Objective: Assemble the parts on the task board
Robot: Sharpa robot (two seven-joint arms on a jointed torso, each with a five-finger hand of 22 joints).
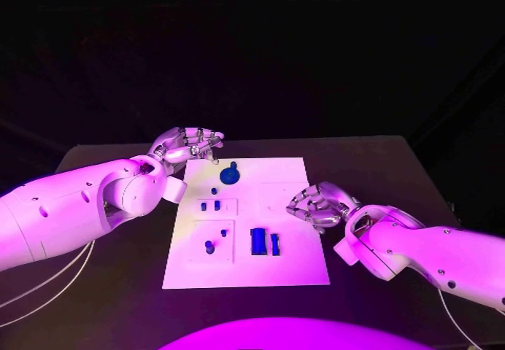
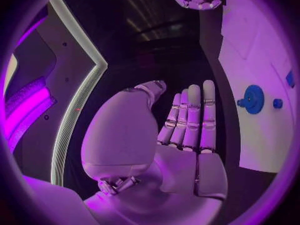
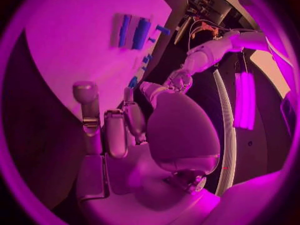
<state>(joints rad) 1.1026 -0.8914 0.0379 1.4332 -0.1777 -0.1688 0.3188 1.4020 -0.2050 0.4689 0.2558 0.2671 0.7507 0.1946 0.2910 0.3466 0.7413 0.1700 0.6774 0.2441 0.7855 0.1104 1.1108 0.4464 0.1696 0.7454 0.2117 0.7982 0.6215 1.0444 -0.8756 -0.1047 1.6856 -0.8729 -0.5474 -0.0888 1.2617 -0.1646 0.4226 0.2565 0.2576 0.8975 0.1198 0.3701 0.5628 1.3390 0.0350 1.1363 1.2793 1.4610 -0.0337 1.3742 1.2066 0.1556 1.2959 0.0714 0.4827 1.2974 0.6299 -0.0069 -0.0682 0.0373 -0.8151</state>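
- Two hands are over the dark surface (image 1: 116,292), one at each side of the white task board (image 1: 295,270).
- Left hand (image 1: 187,146) hovers at the board's far left corner; its fingers (image 2: 190,115) lie straight and side by side with nothing between them (the wrist view shows the bare palm plainly), so they are released.
- Right hand (image 1: 319,205) sits at the board's right edge, about halfway along it. Its fingers (image 3: 106,130) are bent inward with gaps between them and no part in them; they grasp nothing.
- Parts lie on the board, all blue, none touching either hand:
  - a round disc part (image 1: 230,174) near the far edge, closest to the left hand; the left wrist view shows it as a disc (image 2: 253,99) with a small knob at its side and a small blue piece (image 2: 277,103) just beside it.
  - two short pegs (image 1: 211,205) side by side in a pale square panel near the middle left, with a tiny piece (image 1: 214,191) just beyond them.
  - a wide block (image 1: 257,241) and a thin bar (image 1: 276,243) standing next to each other towards the near end, also seen from the right wrist (image 3: 141,32).
  - two small pieces (image 1: 211,246) in the near left panel, beside the wide block.
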